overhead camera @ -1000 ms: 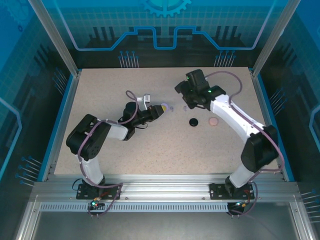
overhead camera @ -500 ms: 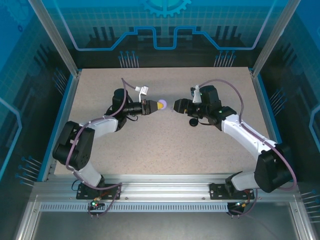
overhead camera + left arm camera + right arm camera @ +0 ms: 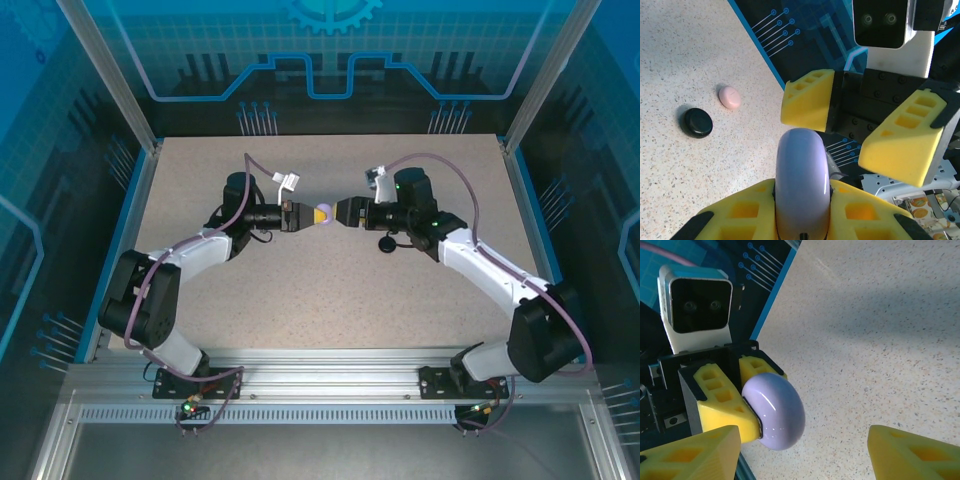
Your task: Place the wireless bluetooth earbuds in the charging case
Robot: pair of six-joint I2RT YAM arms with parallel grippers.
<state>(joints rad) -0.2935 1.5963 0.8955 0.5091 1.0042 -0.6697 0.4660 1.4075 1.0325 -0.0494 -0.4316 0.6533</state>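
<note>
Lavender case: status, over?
Left gripper shut on lavender case. Right gripper open, facing it, no contact. Black case, pink case on table, off to the side.

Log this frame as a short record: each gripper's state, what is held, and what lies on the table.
left gripper: shut on the lavender case, apparently lifted off the table
right gripper: open, facing the lavender case head-on, not gripping it
lavender case: looks closed
on table: black case and pink case, close together but apart, both closed
task state: no earbud inserted yet
</note>
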